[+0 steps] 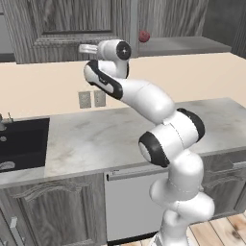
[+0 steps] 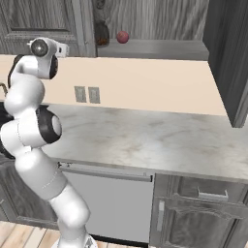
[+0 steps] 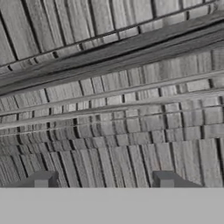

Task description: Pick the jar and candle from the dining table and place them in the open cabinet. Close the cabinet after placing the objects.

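My gripper (image 3: 103, 179) is open, its two tips wide apart with nothing between them, right up against a grey wood-grain panel of the cabinet (image 3: 113, 109). In the base views the gripper (image 1: 82, 48) (image 2: 65, 48) is raised high, at the left cabinet door (image 1: 72, 21) (image 2: 43, 19). The jar (image 2: 100, 34) stands on the grey shelf (image 2: 164, 48) inside the cabinet, just right of that door's edge and partly hidden by it. The right door (image 2: 227, 63) is swung open. The dining table is out of view.
The small round red candle (image 1: 144, 36) (image 2: 122, 37) lies on the shelf (image 1: 187, 45) right of the jar. Below runs a marble counter (image 1: 120, 134) (image 2: 155, 140) with a black sink (image 1: 21, 144) at the left. Two wall outlets (image 1: 91, 99) sit on the beige backsplash.
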{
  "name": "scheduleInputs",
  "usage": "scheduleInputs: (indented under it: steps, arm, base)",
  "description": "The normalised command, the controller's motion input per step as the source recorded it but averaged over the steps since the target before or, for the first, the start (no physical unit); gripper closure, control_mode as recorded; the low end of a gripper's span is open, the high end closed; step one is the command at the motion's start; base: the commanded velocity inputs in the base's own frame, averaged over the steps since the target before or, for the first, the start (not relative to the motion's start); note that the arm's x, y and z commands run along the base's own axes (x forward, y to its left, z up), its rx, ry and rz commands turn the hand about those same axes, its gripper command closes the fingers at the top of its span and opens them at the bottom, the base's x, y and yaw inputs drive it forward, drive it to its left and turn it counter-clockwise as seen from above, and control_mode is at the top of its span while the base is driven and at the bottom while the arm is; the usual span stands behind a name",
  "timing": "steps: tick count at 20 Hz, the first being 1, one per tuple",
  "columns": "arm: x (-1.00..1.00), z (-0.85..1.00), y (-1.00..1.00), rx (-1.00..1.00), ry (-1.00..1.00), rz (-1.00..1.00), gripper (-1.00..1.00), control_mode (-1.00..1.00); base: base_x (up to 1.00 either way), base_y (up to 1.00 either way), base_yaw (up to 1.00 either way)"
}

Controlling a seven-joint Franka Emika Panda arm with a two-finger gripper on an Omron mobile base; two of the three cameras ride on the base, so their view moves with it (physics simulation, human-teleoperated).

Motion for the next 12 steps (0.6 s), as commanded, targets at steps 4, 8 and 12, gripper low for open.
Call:
scheduleInputs:
  steps: [4, 8, 12]
  arm:
    - [-0.07, 0.09, -0.64, 0.00, 0.00, 0.02, -1.00, -1.00]
    - [-0.24, 0.19, -0.85, 0.00, -0.02, 0.00, -1.00, -1.00]
    - [-0.34, 0.17, -0.97, 0.00, -0.03, 0.00, -1.00, -1.00]
  base:
    - [0.00, 0.00, 0.00]
    - [0.00, 0.00, 0.00]
    - [0.00, 0.00, 0.00]
